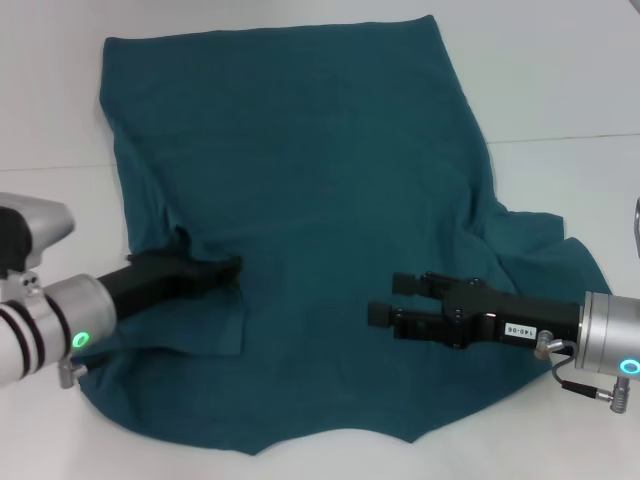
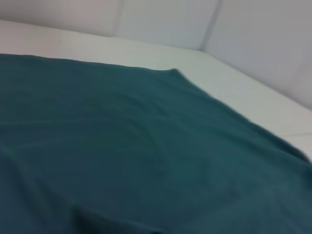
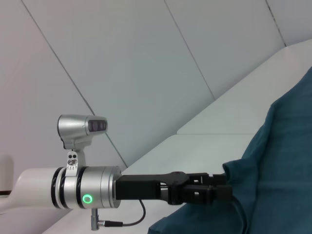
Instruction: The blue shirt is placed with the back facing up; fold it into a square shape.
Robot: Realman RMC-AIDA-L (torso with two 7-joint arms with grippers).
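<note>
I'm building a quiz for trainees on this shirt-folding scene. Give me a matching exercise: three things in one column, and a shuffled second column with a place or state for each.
Column one:
1. left end effector
2. right end effector
3. blue shirt

Column two:
A. spread over the white table, plain side up
B. open above the cloth, fingers apart, gripping nothing
C. tip over the cloth near the shirt's left edge

Pairs: 1-C, 2-B, 3-A
</note>
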